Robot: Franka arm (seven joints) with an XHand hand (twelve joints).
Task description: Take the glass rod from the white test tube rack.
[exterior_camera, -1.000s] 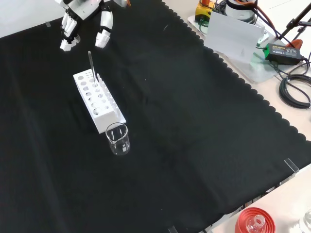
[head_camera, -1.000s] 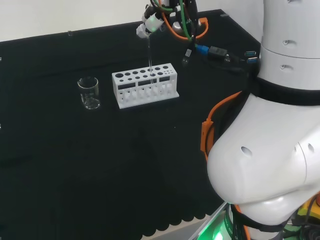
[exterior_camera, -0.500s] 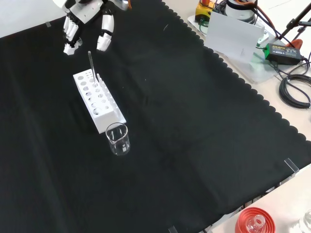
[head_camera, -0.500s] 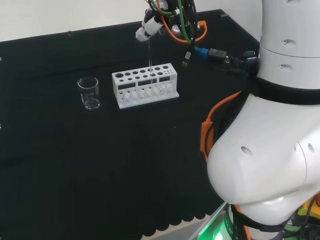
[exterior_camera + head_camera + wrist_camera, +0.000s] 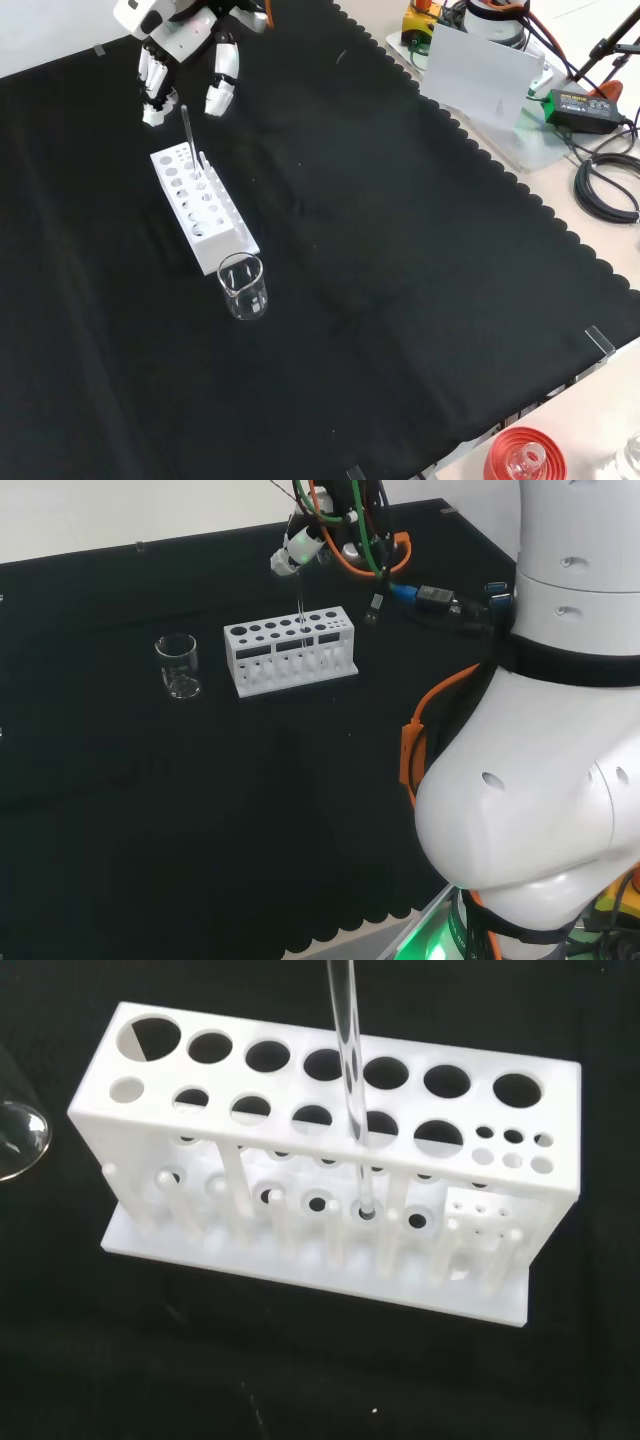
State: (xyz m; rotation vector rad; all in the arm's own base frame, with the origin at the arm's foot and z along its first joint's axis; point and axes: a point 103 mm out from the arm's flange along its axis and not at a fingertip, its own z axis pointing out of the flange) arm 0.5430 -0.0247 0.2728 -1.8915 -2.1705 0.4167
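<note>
The glass rod (image 5: 187, 130) is seen standing upright in a hole of the white test tube rack (image 5: 203, 212), toward the rack's far end in the front view. In the wrist view the rod (image 5: 350, 1080) passes through a near-row hole of the rack (image 5: 300, 1175) down to the base. The hand (image 5: 185, 50) is held at the rod's top, fingers pointing down and spread to either side of it, nothing gripped. A clear beaker (image 5: 243, 286) stands on the tabletop (image 5: 400, 280) just beside the rack's near end.
</note>
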